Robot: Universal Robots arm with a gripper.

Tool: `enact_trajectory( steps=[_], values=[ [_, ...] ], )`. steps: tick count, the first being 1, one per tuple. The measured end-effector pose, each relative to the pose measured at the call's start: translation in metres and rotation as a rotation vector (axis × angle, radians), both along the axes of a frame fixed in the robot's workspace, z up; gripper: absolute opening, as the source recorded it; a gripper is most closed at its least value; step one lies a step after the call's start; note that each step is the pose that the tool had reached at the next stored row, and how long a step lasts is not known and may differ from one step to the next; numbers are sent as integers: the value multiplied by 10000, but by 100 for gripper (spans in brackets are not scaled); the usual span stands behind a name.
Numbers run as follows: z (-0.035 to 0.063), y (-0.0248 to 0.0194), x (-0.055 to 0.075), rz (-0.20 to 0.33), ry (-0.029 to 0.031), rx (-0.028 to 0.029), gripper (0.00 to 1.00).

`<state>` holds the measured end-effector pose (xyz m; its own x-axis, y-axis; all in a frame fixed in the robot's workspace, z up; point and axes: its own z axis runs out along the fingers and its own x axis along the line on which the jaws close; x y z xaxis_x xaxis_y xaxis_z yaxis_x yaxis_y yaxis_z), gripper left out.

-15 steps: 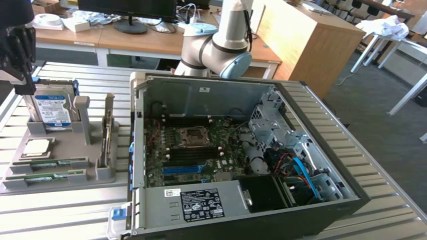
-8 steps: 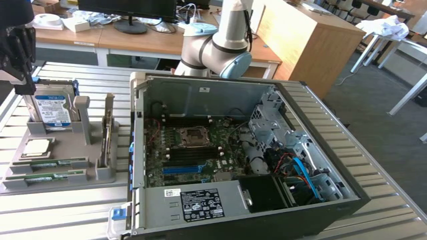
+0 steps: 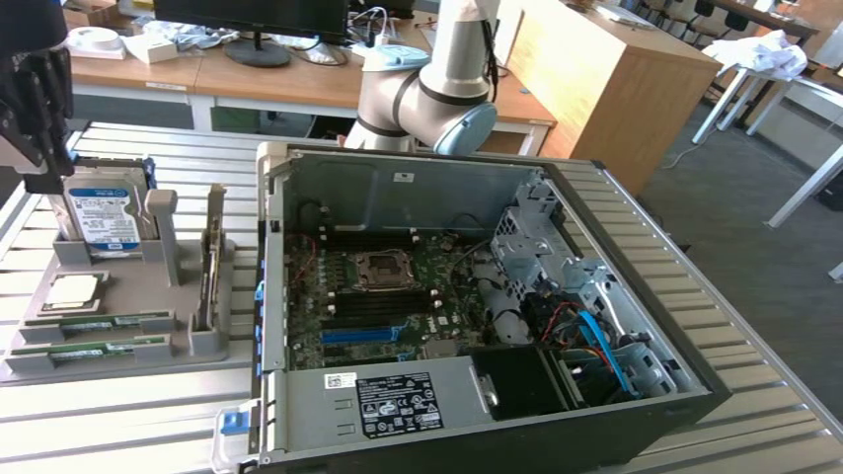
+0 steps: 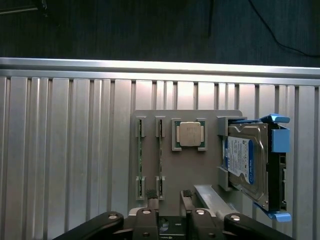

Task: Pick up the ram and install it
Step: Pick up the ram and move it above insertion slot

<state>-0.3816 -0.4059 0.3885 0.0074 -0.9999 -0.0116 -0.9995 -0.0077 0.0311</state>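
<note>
Two near-identical green ram sticks lie side by side in slots of a grey holder [image 4: 210, 117]. One stick [image 4: 160, 159] [image 3: 99, 321] lies nearer the silver processor chip [image 4: 190, 134]; the other stick [image 4: 141, 159] [image 3: 93, 348] lies on its far side. I cannot tell which of them is the task's ram. My gripper [image 4: 169, 196] hangs high above the holder, open, with nothing between its fingers. In the exterior view the gripper [image 3: 39, 148] is at the far left, above the hard drive.
A blue-labelled hard drive [image 4: 247, 165] [image 3: 103, 215] stands upright in the holder beside the processor chip [image 3: 73, 289]. The open computer case [image 3: 395, 178] lies at mid-table with its motherboard [image 3: 382, 306] exposed. The table [image 4: 65, 150] is ribbed aluminium; its edge [image 4: 150, 64] is near the holder.
</note>
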Motion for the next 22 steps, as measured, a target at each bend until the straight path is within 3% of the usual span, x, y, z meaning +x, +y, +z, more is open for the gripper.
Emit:
enact_trajectory(
  steps=[1, 2, 13, 22],
  values=[
    [0, 0, 0, 0, -1, 0, 29],
    [0, 0, 0, 1, -1, 0, 36],
    [-2, 0, 0, 0, 0, 0, 36],
    [-78, 0, 0, 0, -1, 0, 36]
  ],
)
